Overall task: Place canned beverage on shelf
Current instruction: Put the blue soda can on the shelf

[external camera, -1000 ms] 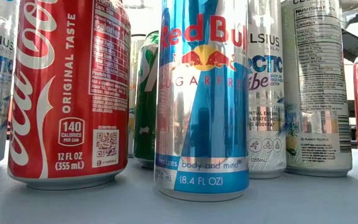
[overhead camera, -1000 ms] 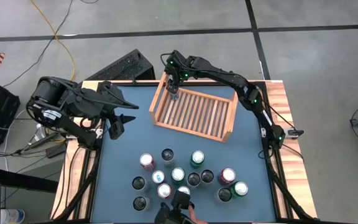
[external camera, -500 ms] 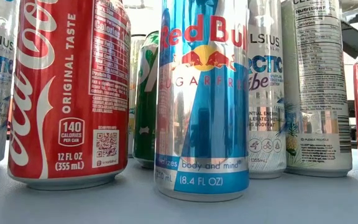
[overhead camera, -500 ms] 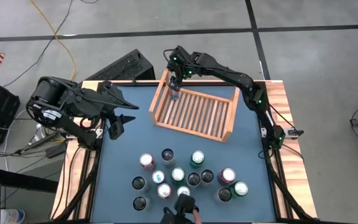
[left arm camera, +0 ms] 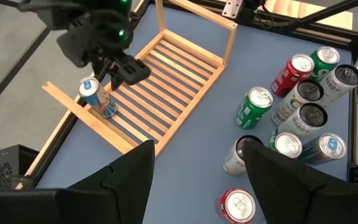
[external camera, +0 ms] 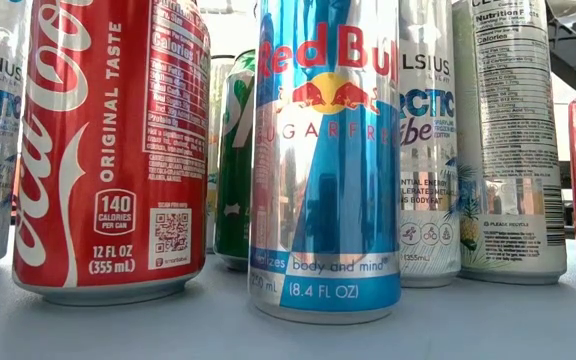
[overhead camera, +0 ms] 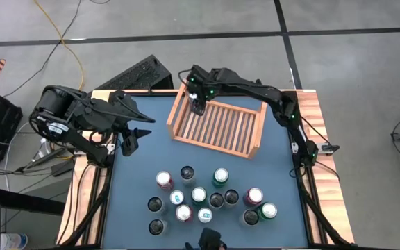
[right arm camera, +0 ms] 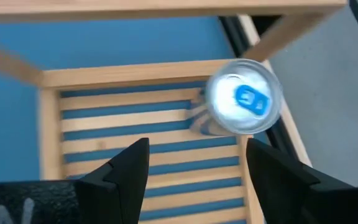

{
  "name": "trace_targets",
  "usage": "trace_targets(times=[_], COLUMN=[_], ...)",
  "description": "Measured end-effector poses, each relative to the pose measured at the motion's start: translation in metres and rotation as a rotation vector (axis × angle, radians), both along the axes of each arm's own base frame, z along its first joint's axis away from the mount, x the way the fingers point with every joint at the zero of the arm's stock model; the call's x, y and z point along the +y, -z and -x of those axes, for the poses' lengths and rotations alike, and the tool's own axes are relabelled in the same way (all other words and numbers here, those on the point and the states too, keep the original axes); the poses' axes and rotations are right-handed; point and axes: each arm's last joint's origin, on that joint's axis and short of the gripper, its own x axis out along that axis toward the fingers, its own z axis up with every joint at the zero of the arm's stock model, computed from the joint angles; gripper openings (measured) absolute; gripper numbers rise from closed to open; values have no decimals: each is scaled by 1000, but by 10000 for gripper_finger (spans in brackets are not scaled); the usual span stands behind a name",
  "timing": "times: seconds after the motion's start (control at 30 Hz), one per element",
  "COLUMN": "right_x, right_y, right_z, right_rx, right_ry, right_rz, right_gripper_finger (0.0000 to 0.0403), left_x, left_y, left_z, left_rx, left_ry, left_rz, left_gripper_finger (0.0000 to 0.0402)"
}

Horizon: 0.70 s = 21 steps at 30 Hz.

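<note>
We see the right hand [left arm camera: 120,65] spread above the shelf [overhead camera: 217,125], near its far left corner. The blue-and-silver can [left arm camera: 97,96] stands upright on the slats just beside an open side frame, apart from the fingers. Most of the light-brown wooden slats are open. Our left hand [overhead camera: 132,139], spread, waits over the blue tabletop [overhead camera: 144,163]. Smooth metal cans [overhead camera: 198,195] cluster at the near edge.

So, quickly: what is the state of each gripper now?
Left gripper: open, empty.
Right gripper: open, empty above the shelf, beside the blue can.
</note>
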Motion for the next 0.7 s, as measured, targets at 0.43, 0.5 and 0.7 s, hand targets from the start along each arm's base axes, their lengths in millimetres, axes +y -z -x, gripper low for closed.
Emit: trace_targets(times=[0.43,0.5,0.7], right_x=[-31,-35,-36], right_y=[8,7,9], right_z=[5,7,10], right_rx=[-62,-64,-42], right_ry=[86,98,78], right_rz=[62,72,52], right_gripper_finger=[256,256,256], left_x=[0,0,0], left_y=[0,0,0], left_z=[0,0,0], left_rx=[3,3,3], left_ry=[7,7,7], left_rz=[-11,-11,-11], left_gripper_finger=[233,233,233])
